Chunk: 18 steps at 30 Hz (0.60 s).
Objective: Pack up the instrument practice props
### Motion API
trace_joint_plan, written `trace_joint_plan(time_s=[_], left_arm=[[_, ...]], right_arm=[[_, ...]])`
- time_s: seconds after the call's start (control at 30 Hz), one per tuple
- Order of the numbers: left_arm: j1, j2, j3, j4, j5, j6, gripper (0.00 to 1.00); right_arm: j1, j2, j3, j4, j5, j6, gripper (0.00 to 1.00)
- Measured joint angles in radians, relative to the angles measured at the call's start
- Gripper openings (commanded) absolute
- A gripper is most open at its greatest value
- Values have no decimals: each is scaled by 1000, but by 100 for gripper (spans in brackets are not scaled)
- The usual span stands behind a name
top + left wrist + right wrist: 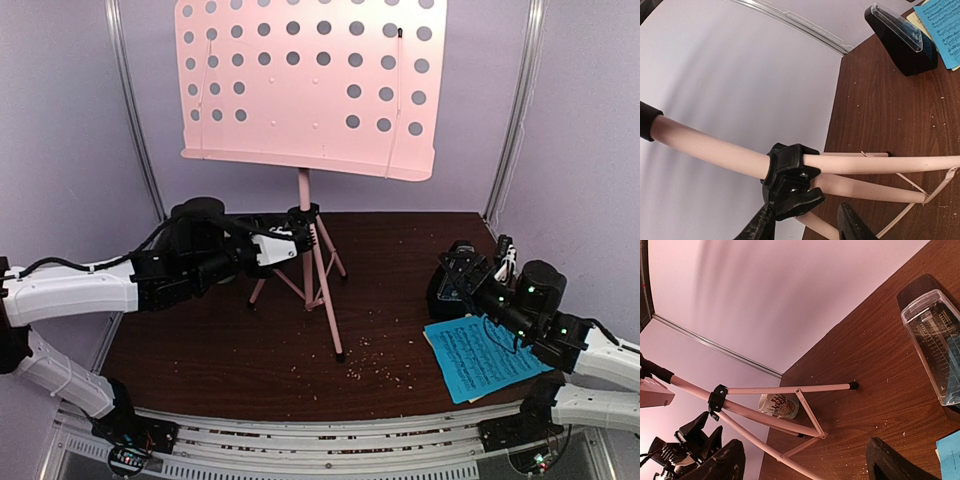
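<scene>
Left tool (pixel 805 212) sits closest to my lens, its jaws partway apart on either side of the black collar (pixel 790 175) where the tripod legs meet the pole. One finger looks to touch the collar and the other stands off it, so I call nothing gripped yet. Outward from there, the pink music stand (pixel 310 80) is fully upright in the middle of the counter (pixel 200 350), legs spread and perforated panel up. Right tool (pixel 802 465) hangs wide with nothing between its jaws, low over the right side, near the black metronome (pixel 935 340) with its clear cover on. Just beside the metronome lie the blue page (pixel 485 355) and, under its edge, a yellow page (pixel 916 22). A mug (pixel 779 406) stands behind the tripod. By my reading, packing has barely begun: the stand is left to fold, the pages and metronome to gather, and I see no case for them.
</scene>
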Motion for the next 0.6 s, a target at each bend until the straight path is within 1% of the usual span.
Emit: trace_joint_plan(time_s=[0.1, 0.27, 0.37, 0.47, 0.6], left_arm=[[0, 13, 0, 22, -18, 16, 39], [0, 29, 0, 56, -44, 36, 31], [0, 31, 0, 63, -52, 35, 22], [-1, 31, 0, 65, -55, 16, 15], [-2, 31, 0, 64, -42, -37, 11]], right_arm=[[2, 0, -3, 1, 3, 2, 85], [2, -5, -6, 1, 8, 8, 85], [2, -13, -10, 0, 10, 8, 85], [2, -17, -11, 0, 14, 8, 85], [2, -23, -11, -3, 18, 9, 85]])
